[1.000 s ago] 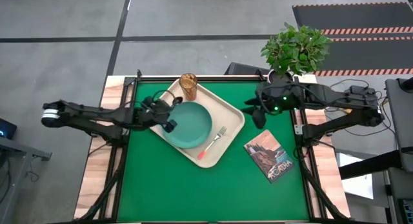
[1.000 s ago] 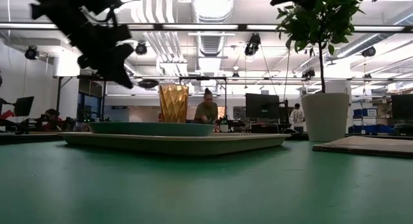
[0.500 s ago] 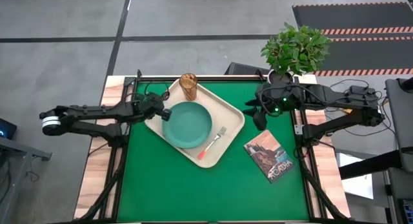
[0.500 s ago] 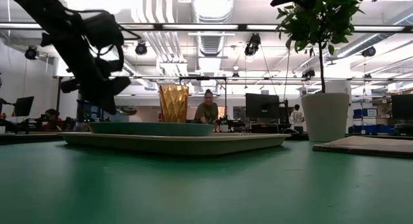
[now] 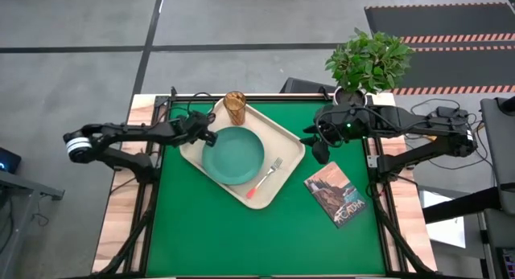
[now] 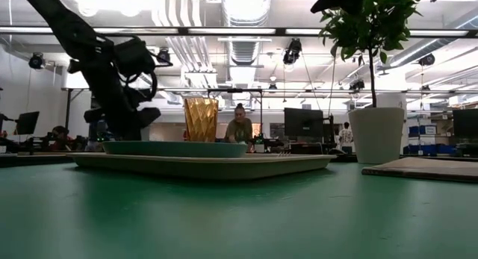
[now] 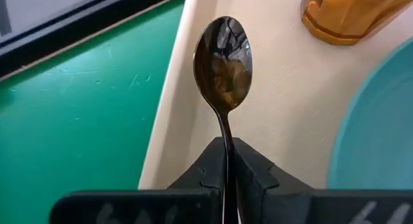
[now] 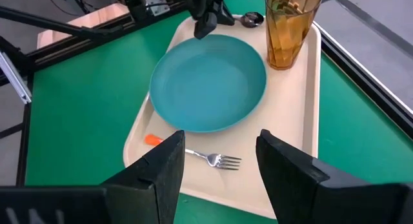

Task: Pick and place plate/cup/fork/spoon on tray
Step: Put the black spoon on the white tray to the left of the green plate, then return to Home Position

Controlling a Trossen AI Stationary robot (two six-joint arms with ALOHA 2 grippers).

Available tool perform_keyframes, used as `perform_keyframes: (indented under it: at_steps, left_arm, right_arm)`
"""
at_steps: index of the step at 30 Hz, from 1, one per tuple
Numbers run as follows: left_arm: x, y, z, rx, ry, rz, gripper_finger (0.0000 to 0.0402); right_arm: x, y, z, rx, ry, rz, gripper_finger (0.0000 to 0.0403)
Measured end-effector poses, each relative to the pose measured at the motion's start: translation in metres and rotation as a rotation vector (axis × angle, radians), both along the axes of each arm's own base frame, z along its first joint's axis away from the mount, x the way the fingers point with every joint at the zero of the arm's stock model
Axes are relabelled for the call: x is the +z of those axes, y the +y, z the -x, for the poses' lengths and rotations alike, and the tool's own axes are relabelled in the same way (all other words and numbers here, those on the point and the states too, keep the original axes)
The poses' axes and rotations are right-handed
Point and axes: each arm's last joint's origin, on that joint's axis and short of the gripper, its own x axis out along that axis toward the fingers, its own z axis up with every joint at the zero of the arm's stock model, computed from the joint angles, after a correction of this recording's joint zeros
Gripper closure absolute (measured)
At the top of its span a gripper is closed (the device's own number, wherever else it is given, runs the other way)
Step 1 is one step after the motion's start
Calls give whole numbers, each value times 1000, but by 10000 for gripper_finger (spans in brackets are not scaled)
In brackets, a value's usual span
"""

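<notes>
The cream tray lies slantwise on the green table and carries the teal plate, the amber cup at its far corner and the orange-handled fork. My left gripper is shut on the dark spoon, low over the tray's far left part between the plate and the cup. The right wrist view also shows the spoon's bowl beside the cup. My right gripper is open and empty, above the table just right of the tray. My left gripper pinches the spoon's thin handle between its two fingers. The spoon runs along the fingers, its bowl sticking out ahead, hollow side up, over the tray's bare floor near the cup. Whether the bowl touches the tray I cannot tell.
A picture-covered book lies on the table right of the tray. A potted plant in a white pot stands at the far right corner. Bare green table stretches along the near side.
My left gripper, still shut on the spoon, has moved from above the plate's left edge toward the far edge and down, ending low over the tray's far left part near the cup. My right gripper has kept about still.
</notes>
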Motion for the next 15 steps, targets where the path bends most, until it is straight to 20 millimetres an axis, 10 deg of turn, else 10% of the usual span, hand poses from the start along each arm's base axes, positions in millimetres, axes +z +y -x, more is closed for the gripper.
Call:
perform_keyframes:
  at_steps: [15]
  left_arm:
    - [5,-3,3,-74,-50,114,289]
  right_arm:
    - [-15,6,6,75,57,68,225]
